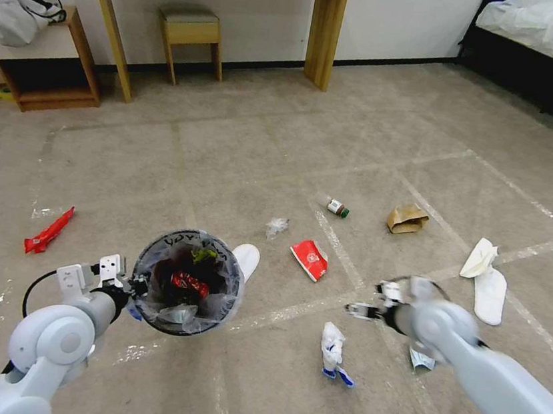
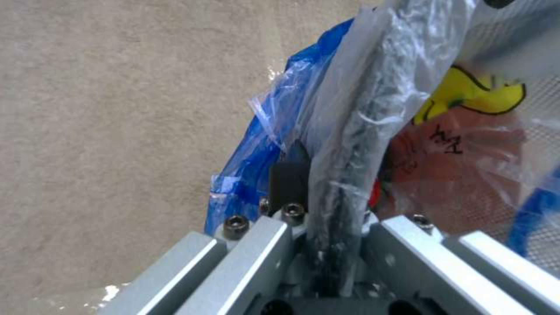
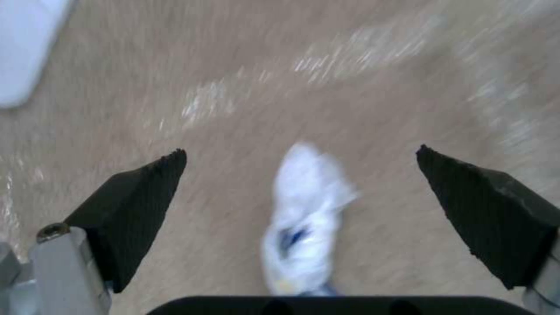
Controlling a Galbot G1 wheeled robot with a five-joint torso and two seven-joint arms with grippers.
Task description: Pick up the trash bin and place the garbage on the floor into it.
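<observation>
— While the trash bin [image 1: 188,282] hangs above the floor [image 1: 243,149], what holds it?
— My left gripper [image 2: 318,192], clamped on its rim. My right gripper [image 3: 300,188] gapes empty above a crumpled tissue [image 3: 303,223]; a tilt could spill it.

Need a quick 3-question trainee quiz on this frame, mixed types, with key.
1. True or false: the left end effector grips the rim of the trash bin.
2. The right end effector is: A) shut on a bottle B) open above crumpled tissue C) inside the bin.
3. Fill in: the brown paper bag lies on the ____.

Key: 1 true; 2 B; 3 floor.
</observation>
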